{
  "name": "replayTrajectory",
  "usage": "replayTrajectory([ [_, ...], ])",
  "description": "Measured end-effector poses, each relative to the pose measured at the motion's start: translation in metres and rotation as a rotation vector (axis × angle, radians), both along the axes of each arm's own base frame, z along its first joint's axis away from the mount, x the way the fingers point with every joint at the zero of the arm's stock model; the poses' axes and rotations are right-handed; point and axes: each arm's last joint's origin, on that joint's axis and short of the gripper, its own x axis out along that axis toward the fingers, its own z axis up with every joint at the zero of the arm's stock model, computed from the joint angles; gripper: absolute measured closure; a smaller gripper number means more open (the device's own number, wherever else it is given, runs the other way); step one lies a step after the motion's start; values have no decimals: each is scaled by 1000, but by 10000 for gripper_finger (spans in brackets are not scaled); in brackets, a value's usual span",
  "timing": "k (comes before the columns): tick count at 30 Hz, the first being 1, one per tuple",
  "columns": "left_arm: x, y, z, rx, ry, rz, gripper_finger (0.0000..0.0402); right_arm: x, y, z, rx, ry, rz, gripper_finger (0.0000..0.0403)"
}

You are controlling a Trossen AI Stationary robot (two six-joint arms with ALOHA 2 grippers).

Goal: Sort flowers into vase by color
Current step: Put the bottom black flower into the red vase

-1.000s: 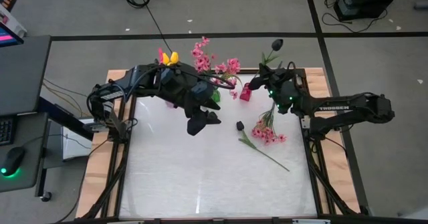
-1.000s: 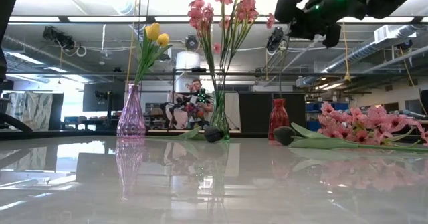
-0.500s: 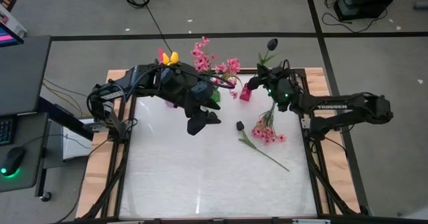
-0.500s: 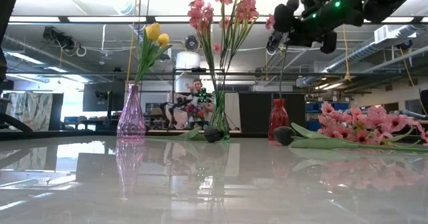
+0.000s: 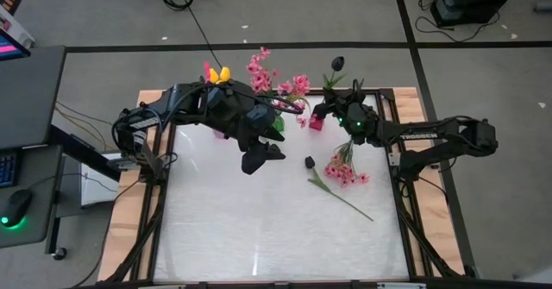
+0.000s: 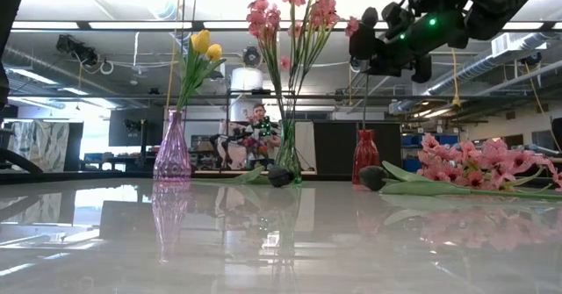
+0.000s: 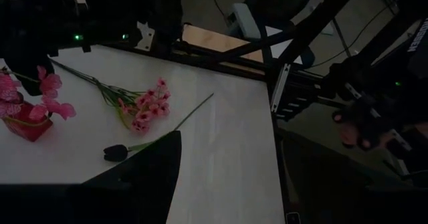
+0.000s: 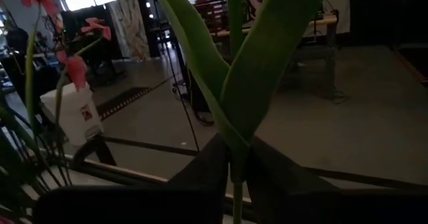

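My right gripper (image 5: 343, 116) is raised over the table's far edge, just right of the small red vase (image 5: 316, 122), and is shut on a dark tulip (image 5: 337, 63). In the low view the gripper (image 6: 392, 46) hangs above the red vase (image 6: 366, 155). Two yellow tulips (image 6: 204, 43) stand in a purple vase (image 6: 172, 150), and pink sprays (image 6: 294, 11) stand in a green vase (image 6: 288, 161). A pink spray (image 5: 345, 170) and another dark tulip (image 5: 309, 161) lie flat on the table. My left gripper (image 5: 260, 155) hovers over the table's middle far part. My right gripper pinches the dark tulip's green stem (image 8: 235, 174) just below where its leaves (image 8: 254, 70) branch off. The fingers (image 8: 200, 180) reach in about level from the table's right, across the stem. The flower is lifted clear and stands upright, with its bloom (image 6: 369, 16) above the gripper.
The three vases stand in a row along the far edge. The loose pink spray (image 7: 147, 107) and dark tulip (image 7: 115, 152) lie right of centre. The near half of the white table (image 5: 259, 237) is bare. A wooden frame (image 5: 129, 220) borders the table.
My right gripper has carried the dark tulip toward the table's left and a little down, from right of the red vase to nearly over it. The bloom moved along with it. The left arm and the flowers on the table stayed still.
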Motion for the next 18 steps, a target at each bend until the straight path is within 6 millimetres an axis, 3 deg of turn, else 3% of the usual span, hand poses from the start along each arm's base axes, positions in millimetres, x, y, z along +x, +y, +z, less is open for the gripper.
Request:
replayTrajectory([
  [8,0,0,0,-3,1,2,134,-2,-4,0,-8,14,-29,306],
  [18,0,0,0,-2,1,1,134,-2,-4,0,-31,74,-23,300],
])
